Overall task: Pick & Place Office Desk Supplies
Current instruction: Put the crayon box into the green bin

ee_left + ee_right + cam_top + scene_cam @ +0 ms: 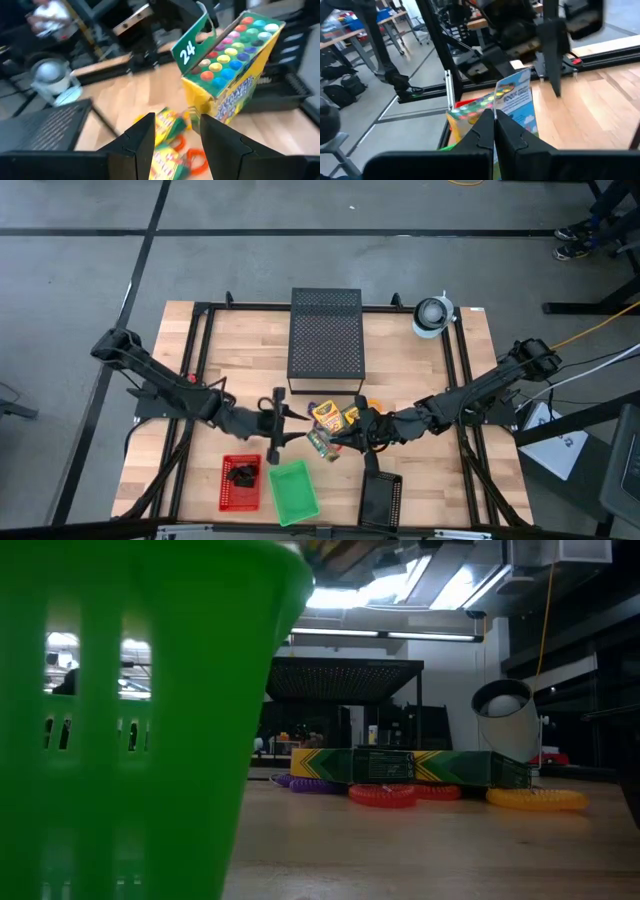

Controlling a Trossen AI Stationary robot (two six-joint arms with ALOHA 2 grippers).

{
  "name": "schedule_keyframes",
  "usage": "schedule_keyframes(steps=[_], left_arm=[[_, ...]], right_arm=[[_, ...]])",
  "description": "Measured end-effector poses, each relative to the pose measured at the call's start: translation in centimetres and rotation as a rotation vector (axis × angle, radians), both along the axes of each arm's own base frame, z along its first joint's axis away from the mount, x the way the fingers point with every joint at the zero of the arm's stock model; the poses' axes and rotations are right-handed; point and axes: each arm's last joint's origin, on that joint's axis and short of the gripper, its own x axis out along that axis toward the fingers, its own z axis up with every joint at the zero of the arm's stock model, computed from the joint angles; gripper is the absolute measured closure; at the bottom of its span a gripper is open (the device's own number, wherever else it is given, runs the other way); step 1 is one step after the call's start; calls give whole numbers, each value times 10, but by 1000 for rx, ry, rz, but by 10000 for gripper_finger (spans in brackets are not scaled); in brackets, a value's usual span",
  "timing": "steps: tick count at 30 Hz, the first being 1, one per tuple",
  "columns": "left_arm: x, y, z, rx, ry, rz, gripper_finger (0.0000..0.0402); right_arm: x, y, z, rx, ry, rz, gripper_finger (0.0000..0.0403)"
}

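My right gripper (343, 440) is shut on a yellow-and-green crayon box (322, 445). In the left wrist view this crayon box (235, 65) has its "24" flap open and the crayon tips show. My left gripper (275, 428) is open to the box's left and touches nothing; the open left gripper (177, 145) points toward the box. Two more crayon boxes (335, 415) lie flat on the table among orange, red and purple rings (385, 795). Black clips (243, 475) lie in a red basket (226, 490). My right gripper (494, 125) pinches the crayon box between its two shut fingers at the end (516, 117) with the open flap, coming from the table's right side. The box stands out beyond the fingertips, tilted and lifted clear of the table.
A green basket (293, 490) stands at the near edge beside the red one, and a black mesh tray (380, 500) lies to its right. The large black perforated box (325, 345) takes the far middle. A white round container (432, 315) stands at the far right.
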Motion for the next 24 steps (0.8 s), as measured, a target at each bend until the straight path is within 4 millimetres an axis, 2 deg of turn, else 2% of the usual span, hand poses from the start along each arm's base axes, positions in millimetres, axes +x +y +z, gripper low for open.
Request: schedule_keyframes(steps=[4, 12, 18, 24], left_arm=[[6, 12, -7, -71, -43, -153, 248], [10, 18, 4, -164, -131, -430, 248], [11, 22, 7, -158, -166, -470, 244], [11, 23, 5, -147, -151, -465, 206]], right_arm=[[0, 0, 1, -12, -10, 7, 403], [-3, -2, 7, -26, -30, 18, 403], [-6, -3, 13, -38, -54, 21, 403], [-6, -4, 14, -49, -58, 23, 403]])
